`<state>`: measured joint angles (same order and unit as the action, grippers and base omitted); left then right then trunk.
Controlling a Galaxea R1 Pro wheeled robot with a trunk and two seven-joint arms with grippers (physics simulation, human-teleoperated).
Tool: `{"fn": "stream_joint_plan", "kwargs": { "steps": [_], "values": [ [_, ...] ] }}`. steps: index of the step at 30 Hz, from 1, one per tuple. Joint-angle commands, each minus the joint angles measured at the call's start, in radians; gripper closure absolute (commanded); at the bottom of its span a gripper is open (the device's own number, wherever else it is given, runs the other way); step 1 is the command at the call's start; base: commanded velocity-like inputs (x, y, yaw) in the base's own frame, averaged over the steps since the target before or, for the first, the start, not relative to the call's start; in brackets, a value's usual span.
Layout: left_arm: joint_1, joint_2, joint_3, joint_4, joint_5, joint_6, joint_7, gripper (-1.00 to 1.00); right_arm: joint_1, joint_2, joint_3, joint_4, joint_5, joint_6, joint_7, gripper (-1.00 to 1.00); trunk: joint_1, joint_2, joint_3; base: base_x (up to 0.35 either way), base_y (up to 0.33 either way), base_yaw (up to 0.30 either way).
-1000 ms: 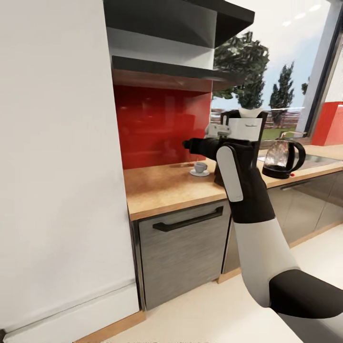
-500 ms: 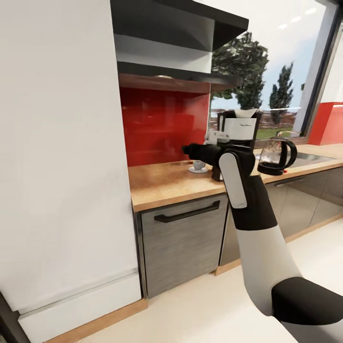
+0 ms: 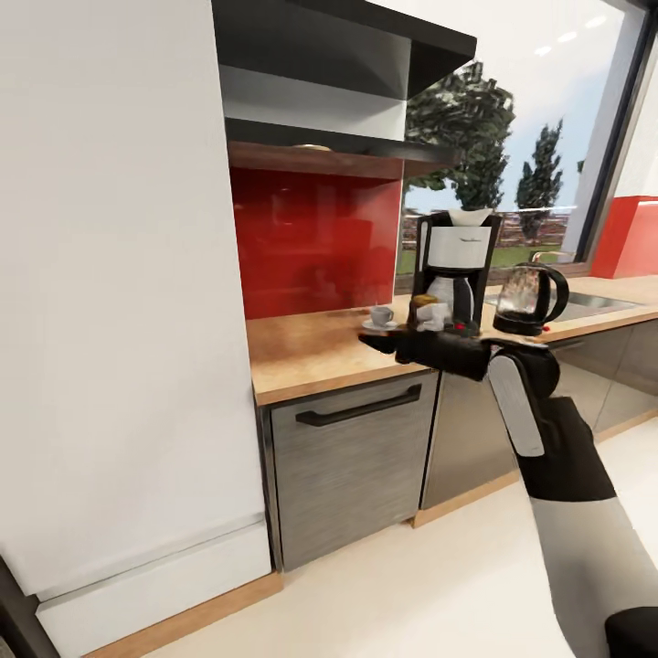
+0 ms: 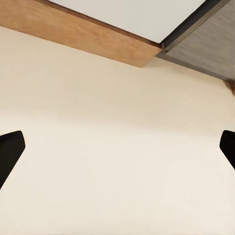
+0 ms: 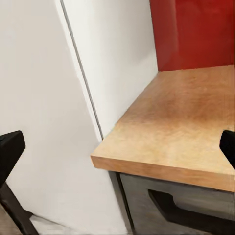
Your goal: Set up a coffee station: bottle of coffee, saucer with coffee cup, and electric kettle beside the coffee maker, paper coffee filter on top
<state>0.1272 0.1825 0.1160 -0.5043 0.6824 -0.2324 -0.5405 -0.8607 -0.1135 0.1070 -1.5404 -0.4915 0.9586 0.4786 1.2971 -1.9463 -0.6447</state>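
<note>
On the countertop (image 3: 311,352) at coffee maker's (image 3: 454,265) 9 o'clock: fragile coffee cup (image 3: 382,315), grab by handle; right gripper (image 5: 117,152) spread wide, empty.

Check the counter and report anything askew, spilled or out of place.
Nothing stands out. The coffee maker stands upright with a filter on top, cup on its saucer and kettle beside it. No spills on the counter.
</note>
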Motion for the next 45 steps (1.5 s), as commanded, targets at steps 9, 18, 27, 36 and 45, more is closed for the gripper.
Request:
{"fn": "stream_joint_plan", "kwargs": {
  "steps": [9,18,27,36,45],
  "values": [
    [0.0,0.001,0.001,0.001,0.008,0.002,-0.006,-1.0,0.454,-0.163,-0.044,0.012,0.033,-0.258,0.291,-1.0,0.0,0.0,-0.001,0.0,0.0,0.0],
    [0.0,0.001,0.001,0.001,0.008,-0.001,-0.007,-1.0,0.769,-0.178,-0.093,0.229,0.183,-0.427,0.305,-1.0,0.0,0.0,-0.001,0.0,0.0,0.0],
    [0.0,-0.001,-0.002,0.036,0.008,-0.001,-0.007,-1.0,0.794,-0.191,-0.178,0.484,0.283,-0.631,0.305,-1.0,0.0,0.0,-0.001,0.0,0.0,0.0],
    [0.0,-0.006,-0.004,0.039,0.008,-0.001,-0.007,-1.0,0.796,-0.209,-0.348,0.519,0.297,-0.64,0.314,-1.0,0.0,0.0,-0.001,0.0,0.0,0.0],
    [0.0,-0.008,-0.004,0.038,0.008,-0.002,-0.007,-1.0,0.796,-0.225,-0.361,0.519,0.297,-0.64,0.314,-1.0,-0.027,0.049,0.021,0.0,0.0,0.0]
  ]
}}
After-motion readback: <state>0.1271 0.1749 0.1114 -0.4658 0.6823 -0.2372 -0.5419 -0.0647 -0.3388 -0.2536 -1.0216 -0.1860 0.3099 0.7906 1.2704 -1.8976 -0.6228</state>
